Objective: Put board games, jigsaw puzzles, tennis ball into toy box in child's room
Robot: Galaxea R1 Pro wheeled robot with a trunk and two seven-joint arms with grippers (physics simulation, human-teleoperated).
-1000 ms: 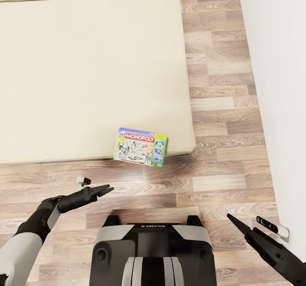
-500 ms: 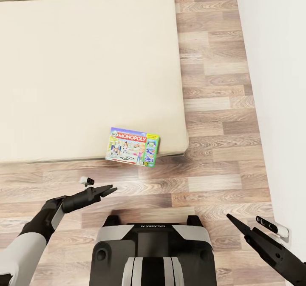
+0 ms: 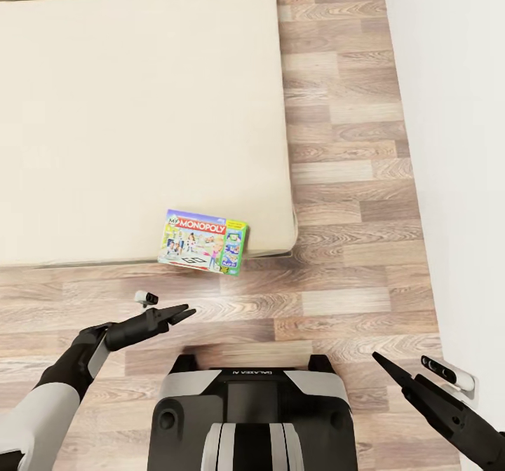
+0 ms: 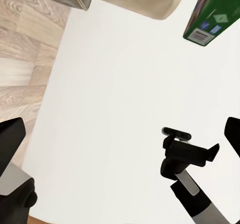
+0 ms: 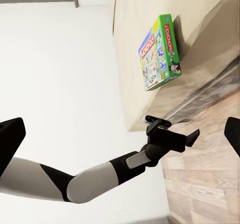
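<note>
Nearest, left end effector (image 3: 184, 311) wide open, empty, over the floor (image 3: 337, 176). Right end effector (image 3: 382, 361): only one fingertip shows, state unclear. Beyond, game (image 3: 203, 241): flat box, green edge, red MONOPOLY banner, cartoon cover, overhanging the near edge of the beige bed (image 3: 126, 106) by its corner.

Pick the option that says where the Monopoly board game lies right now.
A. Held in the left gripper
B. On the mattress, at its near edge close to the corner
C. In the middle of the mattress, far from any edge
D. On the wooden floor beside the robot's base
B: the Monopoly board game lies flat on the beige mattress at its near edge, with the left gripper short of it over the floor.
</note>
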